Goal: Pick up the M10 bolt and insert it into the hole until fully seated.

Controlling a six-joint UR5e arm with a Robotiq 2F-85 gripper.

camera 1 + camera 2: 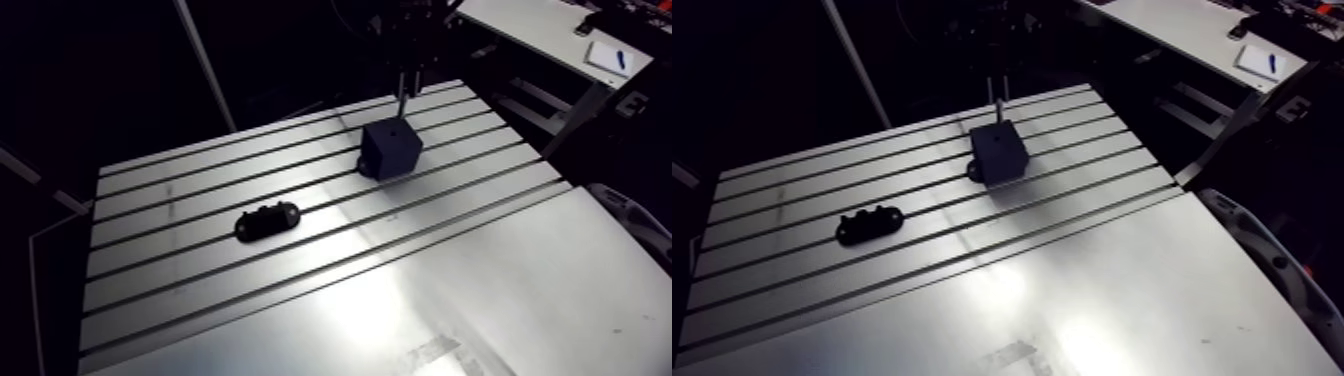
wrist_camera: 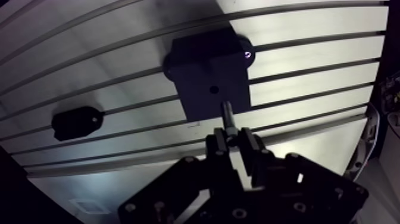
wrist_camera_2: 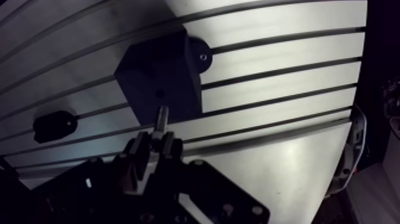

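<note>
Arm view: the pincer (image 1: 404, 72) carries the M10 bolt (image 1: 401, 103) upright over the black block (image 1: 392, 150) on the worktop (image 1: 300, 300), axis vertical for insertion.

Wrist view: fingers (image 2: 246, 143) clench the bolt's upper end, and the tip points near the hole (image 2: 213, 90), apparently not yet entered.

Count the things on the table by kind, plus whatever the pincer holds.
black block with a hole: 1
small black holder: 1
bolt, clamped in the pincer above the block: 1
Total: 3
</note>
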